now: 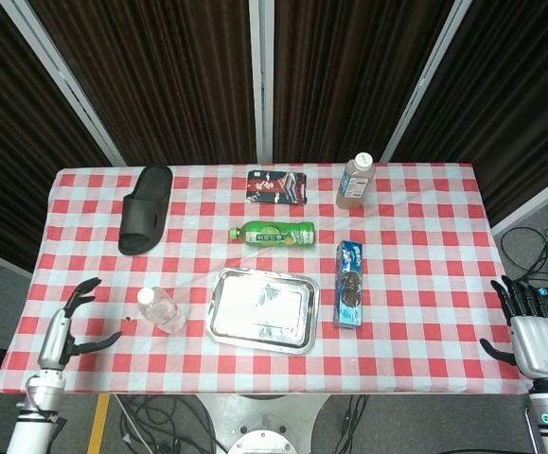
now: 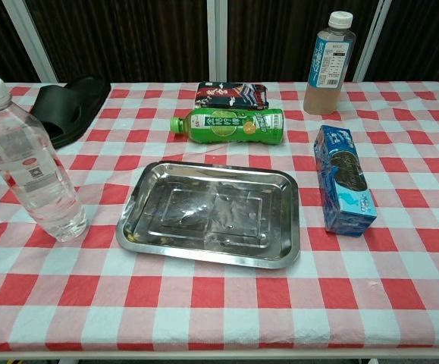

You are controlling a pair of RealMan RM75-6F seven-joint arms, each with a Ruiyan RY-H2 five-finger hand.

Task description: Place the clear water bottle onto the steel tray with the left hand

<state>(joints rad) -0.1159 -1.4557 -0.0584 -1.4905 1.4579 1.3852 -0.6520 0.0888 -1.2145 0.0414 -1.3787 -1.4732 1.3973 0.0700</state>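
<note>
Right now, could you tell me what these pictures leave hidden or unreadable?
- Left hand and right hand: absent from the chest view; head view only.
- Right hand's fingers: small and dark against the floor in the head view.
- Clear plastic water bottle: label print too small in both views.
- Black rubber slipper: partly hidden behind the water bottle in the chest view.
</note>
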